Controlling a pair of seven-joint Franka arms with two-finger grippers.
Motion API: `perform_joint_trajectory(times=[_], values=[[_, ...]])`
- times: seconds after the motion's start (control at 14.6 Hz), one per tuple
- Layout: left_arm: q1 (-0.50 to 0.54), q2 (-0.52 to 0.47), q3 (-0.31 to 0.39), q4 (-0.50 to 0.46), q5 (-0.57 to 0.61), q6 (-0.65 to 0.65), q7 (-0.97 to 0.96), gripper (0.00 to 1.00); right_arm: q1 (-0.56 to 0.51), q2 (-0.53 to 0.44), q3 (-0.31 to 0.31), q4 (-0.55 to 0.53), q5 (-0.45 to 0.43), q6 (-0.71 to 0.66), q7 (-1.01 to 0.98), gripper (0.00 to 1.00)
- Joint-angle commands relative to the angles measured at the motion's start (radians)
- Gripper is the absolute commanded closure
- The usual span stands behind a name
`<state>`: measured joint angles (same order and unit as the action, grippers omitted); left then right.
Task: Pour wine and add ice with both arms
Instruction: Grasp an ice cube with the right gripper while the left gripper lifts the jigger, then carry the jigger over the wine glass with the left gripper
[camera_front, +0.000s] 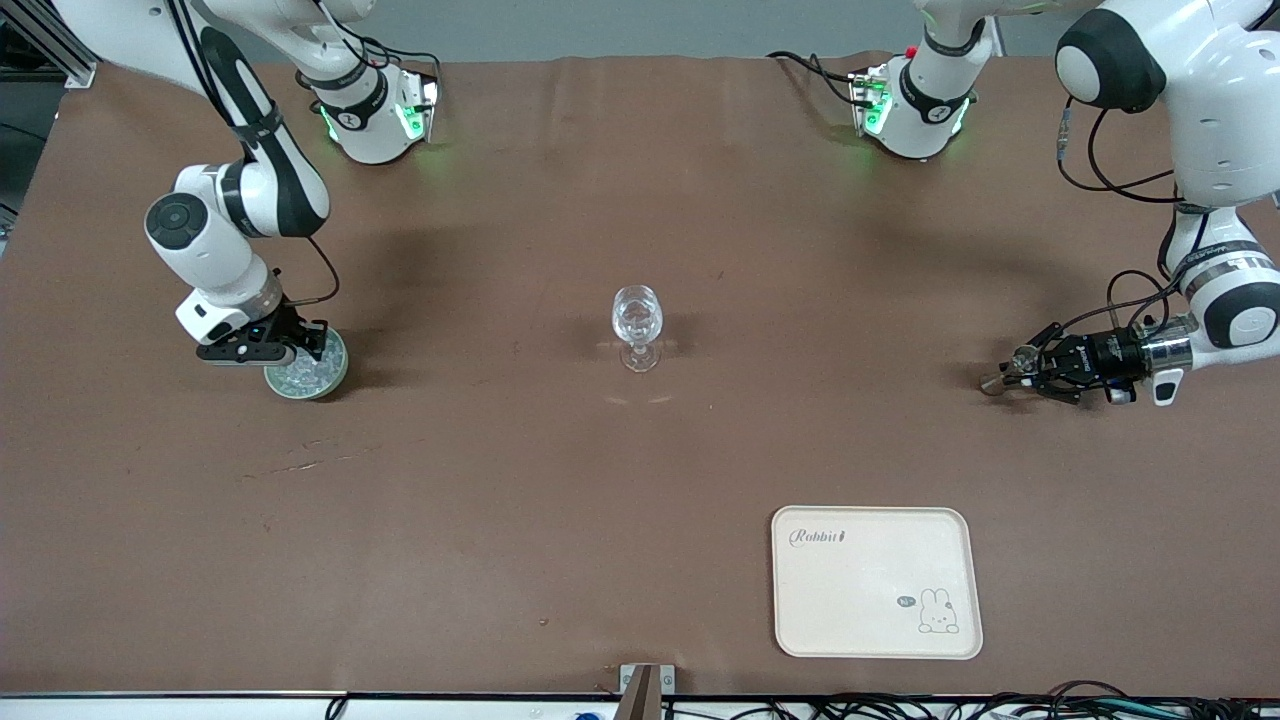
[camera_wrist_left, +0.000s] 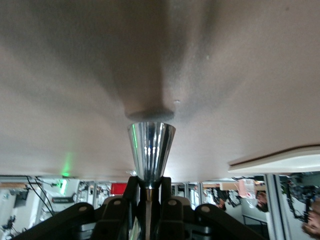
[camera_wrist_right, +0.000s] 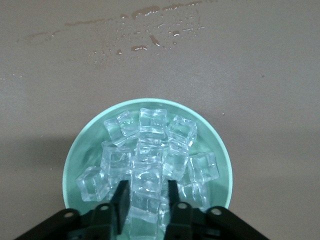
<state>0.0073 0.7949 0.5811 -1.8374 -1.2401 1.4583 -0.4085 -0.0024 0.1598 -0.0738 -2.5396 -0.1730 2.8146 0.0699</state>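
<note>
The right gripper (camera_front: 318, 352) is being held down in the pale-green bowl (camera_front: 312, 374), which is standing near the table (camera_front: 500, 480) edge at the right arm's end. In the right wrist view its fingers (camera_wrist_right: 120, 200) are being closed around one cube (camera_wrist_right: 145, 200) of the ice (camera_wrist_right: 150, 150); the grip looks nearly made. The lift should be kept straight up and slow, so neighbouring cubes are not being dragged over the rim.

The left gripper (camera_front: 1010, 375) is lying low and sideways near the table edge at the left arm's end, clamped on the stem of a shiny metal cone-shaped cup (camera_wrist_left: 151, 150), probably the wine measure. It should be kept level while being carried.

The stemmed glass (camera_front: 637, 330) is standing upright mid-table, well apart from both grippers. A cream tray (camera_front: 875, 582) is lying toward the front edge.
</note>
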Motion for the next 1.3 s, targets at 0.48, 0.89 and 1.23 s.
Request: perform_joint_trajectory(times=[0.48, 0.89, 1.23], values=[[-0.036, -0.236, -0.052, -0.016, 0.011, -0.027, -0.179, 1.0, -0.004, -0.011, 0.011, -0.005, -0.01, 0.006, 0.028, 0.96], [-0.033, -0.452, -0.291, -0.073, 0.054, 0.132, -0.398, 1.0, 0.007, -0.054, 0.014, 0.039, -0.01, -0.152, 0.041, 0.98], [-0.029, -0.669, -0.538, -0.295, 0.067, 0.391, -0.403, 1.0, 0.012, -0.115, 0.022, 0.067, -0.008, -0.276, 0.045, 0.98]])
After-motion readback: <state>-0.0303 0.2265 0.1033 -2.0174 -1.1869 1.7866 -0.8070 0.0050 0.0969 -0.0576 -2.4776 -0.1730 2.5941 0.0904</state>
